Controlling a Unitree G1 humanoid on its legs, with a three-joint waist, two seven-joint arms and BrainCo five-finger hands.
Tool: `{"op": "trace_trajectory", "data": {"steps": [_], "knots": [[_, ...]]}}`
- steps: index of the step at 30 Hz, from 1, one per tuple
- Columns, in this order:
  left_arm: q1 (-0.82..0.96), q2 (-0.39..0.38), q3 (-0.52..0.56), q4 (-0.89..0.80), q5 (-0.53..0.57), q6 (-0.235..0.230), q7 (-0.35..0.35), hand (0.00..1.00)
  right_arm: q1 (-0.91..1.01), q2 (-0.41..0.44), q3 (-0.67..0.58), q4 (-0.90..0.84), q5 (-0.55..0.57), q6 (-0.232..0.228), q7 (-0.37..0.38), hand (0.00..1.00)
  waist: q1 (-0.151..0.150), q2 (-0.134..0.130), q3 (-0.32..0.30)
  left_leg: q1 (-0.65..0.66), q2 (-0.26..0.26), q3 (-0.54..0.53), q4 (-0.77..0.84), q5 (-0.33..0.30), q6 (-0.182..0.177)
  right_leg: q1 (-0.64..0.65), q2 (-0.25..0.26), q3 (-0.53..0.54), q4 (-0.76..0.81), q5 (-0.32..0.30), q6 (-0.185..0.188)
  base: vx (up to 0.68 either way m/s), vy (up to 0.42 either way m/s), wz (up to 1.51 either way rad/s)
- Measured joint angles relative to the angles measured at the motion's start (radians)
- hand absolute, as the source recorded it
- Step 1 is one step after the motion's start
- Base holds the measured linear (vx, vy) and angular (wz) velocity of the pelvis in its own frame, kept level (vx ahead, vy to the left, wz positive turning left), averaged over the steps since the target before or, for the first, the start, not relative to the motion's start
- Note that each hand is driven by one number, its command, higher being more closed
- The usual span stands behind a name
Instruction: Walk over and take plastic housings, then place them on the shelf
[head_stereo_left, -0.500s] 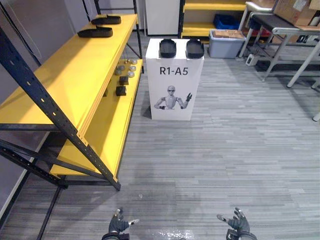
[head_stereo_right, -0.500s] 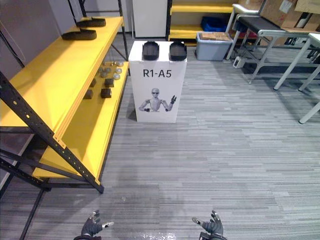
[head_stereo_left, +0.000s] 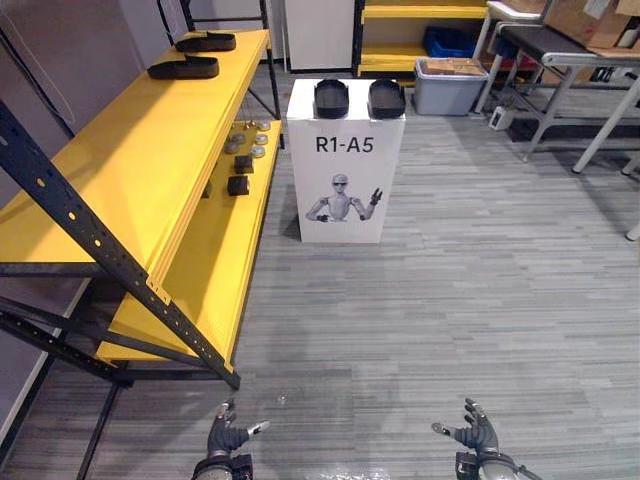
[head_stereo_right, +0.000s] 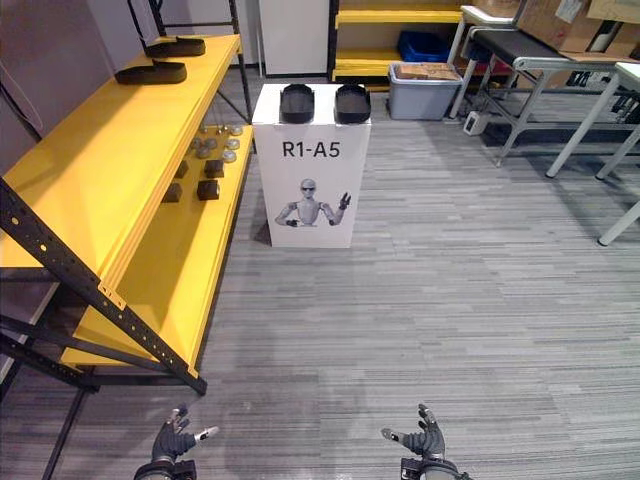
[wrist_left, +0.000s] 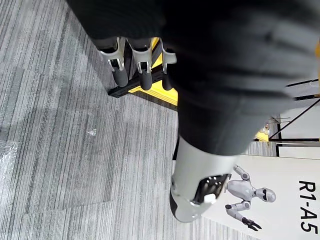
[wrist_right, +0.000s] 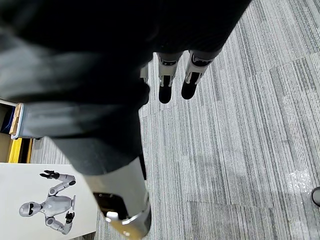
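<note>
A black plastic housing (head_stereo_left: 331, 97) lies near the middle of the top of a white stand (head_stereo_left: 300, 200), and a second housing (head_stereo_left: 386, 98) lies by the right edge of that top, the two side by side and not touching. The stand is on the grey floor (head_stereo_left: 450, 300), just beside the far end of the yellow shelf (head_stereo_left: 130, 170) that runs along the robot's left. Two more black housings lie at the far end of the shelf's top board, one (head_stereo_left: 184, 68) nearer the robot and one (head_stereo_left: 206, 42) behind it near the far edge. Small parts (head_stereo_left: 240, 185) sit on the shelf's lower board (head_stereo_left: 215, 270), toward its far end. A grey bin (head_stereo_left: 450, 85) stands on the floor beyond the stand. The left hand (head_stereo_left: 225, 438) and the right hand (head_stereo_left: 478, 437) hang low over the floor, well apart from the stand, both empty. Their fingers (wrist_left: 120, 75) (wrist_right: 165, 90) are straight and relaxed, with the thumbs held out.
</note>
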Motion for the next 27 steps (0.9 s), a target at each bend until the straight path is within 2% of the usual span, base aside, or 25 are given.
{"op": "trace_trajectory", "data": {"steps": [4,10,13,15,17,18,19,20,22,23,25,26,27], "knots": [[0.008,-0.010,0.001,0.001,0.000,0.000,0.001,0.00,0.000,0.000,0.000,0.012,0.010,0.000,-0.001,0.00,0.001,0.001,0.001,-0.001,0.003,0.015,0.002,-0.001,0.001,-0.010,0.002,0.004,0.002,0.000,-0.001,-0.09,0.000,-0.06],[0.022,-0.014,0.027,0.009,-0.001,0.007,0.006,0.00,-0.005,0.004,0.000,0.035,0.033,0.001,-0.004,0.00,0.007,0.005,0.004,-0.050,0.018,0.053,0.031,-0.028,0.033,-0.061,0.018,0.034,0.017,0.009,-0.016,-0.07,0.002,-0.18],[0.022,-0.014,0.052,0.009,-0.002,0.007,0.017,0.00,-0.009,0.005,-0.001,0.035,0.044,0.003,-0.006,0.00,0.011,0.005,0.006,-0.084,0.026,0.078,0.067,-0.061,0.037,-0.100,0.023,0.053,0.047,-0.017,-0.023,-0.01,0.010,-0.19],[0.023,-0.013,0.057,0.009,-0.002,0.007,0.017,0.00,-0.012,0.006,-0.001,0.035,0.044,0.003,-0.011,0.00,0.010,0.003,0.007,-0.104,0.028,0.086,0.108,-0.093,0.041,-0.156,0.018,0.052,0.149,-0.083,-0.018,0.02,0.016,-0.20],[0.032,-0.013,0.055,0.009,-0.002,0.008,0.017,0.00,-0.012,0.006,-0.002,0.043,0.044,0.004,-0.015,0.00,0.006,-0.005,0.010,-0.104,0.015,0.101,0.158,-0.136,0.058,-0.219,-0.013,0.044,0.336,-0.187,0.020,0.11,0.027,-0.12],[0.034,-0.013,0.052,0.009,-0.003,0.009,0.017,0.00,-0.012,0.005,-0.002,0.048,0.044,0.005,-0.017,0.00,0.005,-0.008,0.014,-0.101,0.013,0.100,0.165,-0.148,0.061,-0.232,-0.022,0.026,0.382,-0.196,0.034,0.18,0.040,-0.08],[0.035,-0.009,0.045,0.009,-0.003,0.009,0.018,0.00,-0.014,0.009,-0.001,0.057,0.044,0.008,-0.018,0.00,0.009,-0.007,0.014,-0.091,0.013,0.101,0.167,-0.167,0.067,-0.282,-0.040,-0.029,0.500,-0.196,0.034,0.23,0.050,-0.01],[0.027,0.002,0.034,0.008,-0.002,0.009,0.018,0.00,-0.018,0.018,0.001,0.057,0.044,0.009,-0.018,0.00,0.006,-0.006,0.028,-0.055,0.013,0.092,0.164,-0.181,0.073,-0.352,-0.072,-0.085,0.670,-0.202,0.053,0.24,0.045,0.04],[0.013,0.022,0.013,0.012,-0.002,0.011,0.018,0.00,-0.018,0.018,0.010,0.064,0.044,0.009,-0.018,0.00,0.000,-0.012,0.041,-0.009,0.016,0.075,0.160,-0.203,0.078,-0.412,-0.120,-0.161,0.788,-0.228,0.045,0.34,-0.009,0.27],[-0.001,0.030,0.003,0.014,-0.003,0.012,0.019,0.00,-0.033,0.007,0.010,0.077,0.044,0.010,-0.018,0.00,-0.006,-0.015,0.049,0.025,0.027,0.060,0.142,-0.208,0.073,-0.447,-0.145,-0.206,0.779,-0.230,0.042,0.43,-0.063,0.38],[-0.037,0.032,-0.004,0.033,-0.003,0.012,0.020,0.00,-0.057,-0.009,0.013,0.080,0.044,0.010,-0.019,0.00,-0.028,0.004,0.071,0.064,0.069,0.029,0.111,-0.207,0.072,-0.488,-0.143,-0.263,0.712,-0.228,0.028,0.37,-0.105,0.55],[-0.068,0.036,-0.004,0.051,-0.003,0.011,0.021,0.00,-0.079,-0.020,0.022,0.080,0.044,0.010,-0.020,0.00,-0.043,0.017,0.086,0.090,0.107,0.016,0.091,-0.203,0.065,-0.521,-0.130,-0.297,0.607,-0.201,0.011,0.44,-0.165,0.59],[-0.082,0.045,-0.004,0.054,-0.003,0.011,0.021,0.00,-0.089,-0.022,0.023,0.079,0.044,0.009,-0.021,0.00,-0.044,0.010,0.090,0.111,0.117,0.016,0.077,-0.195,0.041,-0.531,-0.120,-0.297,0.487,-0.142,0.009,0.55,-0.248,0.44]]}}
